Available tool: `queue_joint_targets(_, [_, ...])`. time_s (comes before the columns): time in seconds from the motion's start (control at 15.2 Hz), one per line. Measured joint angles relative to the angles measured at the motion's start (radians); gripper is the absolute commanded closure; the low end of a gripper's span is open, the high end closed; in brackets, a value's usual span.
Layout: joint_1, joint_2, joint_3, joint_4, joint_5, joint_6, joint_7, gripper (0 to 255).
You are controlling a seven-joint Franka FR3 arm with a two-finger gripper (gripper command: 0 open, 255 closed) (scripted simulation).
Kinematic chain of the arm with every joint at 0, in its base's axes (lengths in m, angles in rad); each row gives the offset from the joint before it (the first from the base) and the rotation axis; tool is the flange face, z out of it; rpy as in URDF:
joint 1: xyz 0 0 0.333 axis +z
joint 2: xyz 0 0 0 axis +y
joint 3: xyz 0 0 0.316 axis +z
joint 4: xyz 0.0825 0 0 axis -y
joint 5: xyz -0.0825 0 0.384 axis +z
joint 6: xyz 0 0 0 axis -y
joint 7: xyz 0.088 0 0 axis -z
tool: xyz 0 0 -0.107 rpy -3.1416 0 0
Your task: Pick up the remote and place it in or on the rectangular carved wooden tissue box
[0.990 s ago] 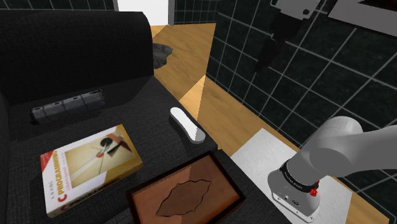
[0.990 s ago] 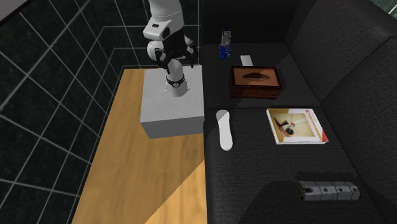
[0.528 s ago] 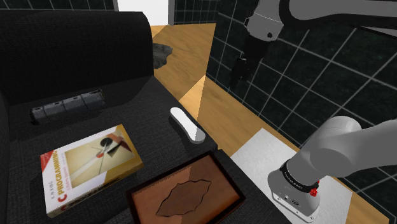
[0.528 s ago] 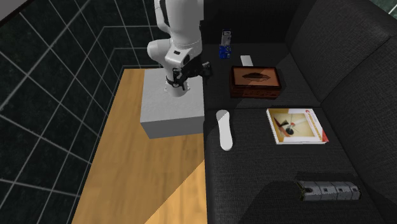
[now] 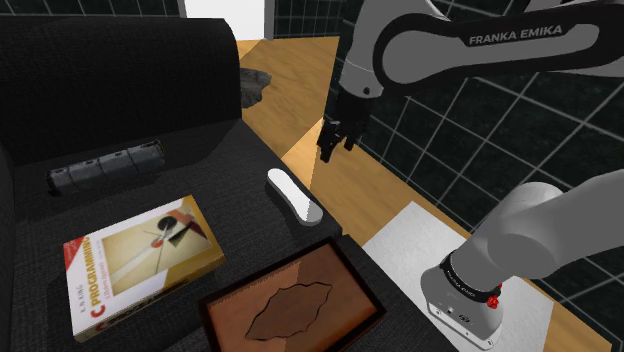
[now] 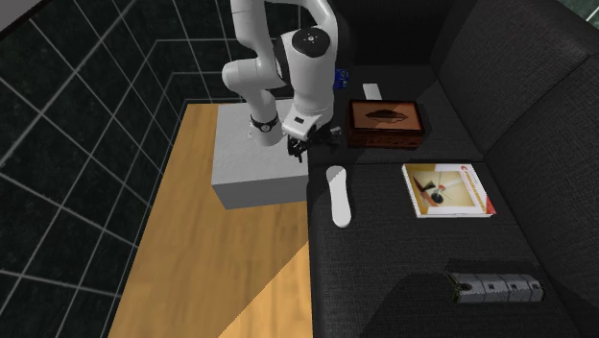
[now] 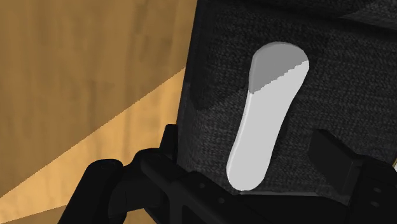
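One black sofa [image 5: 100, 90] spans the shoulder view's left half. One white arm [image 5: 480, 45] rises from one pale stand [image 6: 254, 173]. On the seat lie one book [image 5: 140, 262] at lower left, one brown tissue box [image 5: 300, 275] at bottom centre, and one white remote [image 5: 294, 196] mid-frame by the seat's edge. The single end effector [image 5: 330, 150] hangs above the remote, fingers spread wide, gripping nothing.

Shoulder view: beside the white box stand [image 5: 398, 243], looking down along the black fabric sofa [image 5: 240, 190]. Second exterior view: high, farther off, facing back toward the stand. Wrist view: close, looking past the black fingers [image 7: 332, 153]. All three share the long white oval remote [image 7: 267, 121] just beyond the fingers.
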Motion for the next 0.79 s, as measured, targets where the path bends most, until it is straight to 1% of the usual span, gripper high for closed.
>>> queue_joint_targets(0.26, [-0.002,0.136,0.058,0.010,-0.007,0.120,0.071,0])
queue_joint_targets(0.53, [-0.005,0.295,0.114,0.055,-0.044,0.227,0.164,0])
queue_joint_targets(0.73, [-0.004,0.381,0.134,0.083,-0.076,0.279,0.214,0])
queue_joint_targets(0.79, [-0.003,0.391,0.136,0.079,-0.078,0.292,0.217,0])
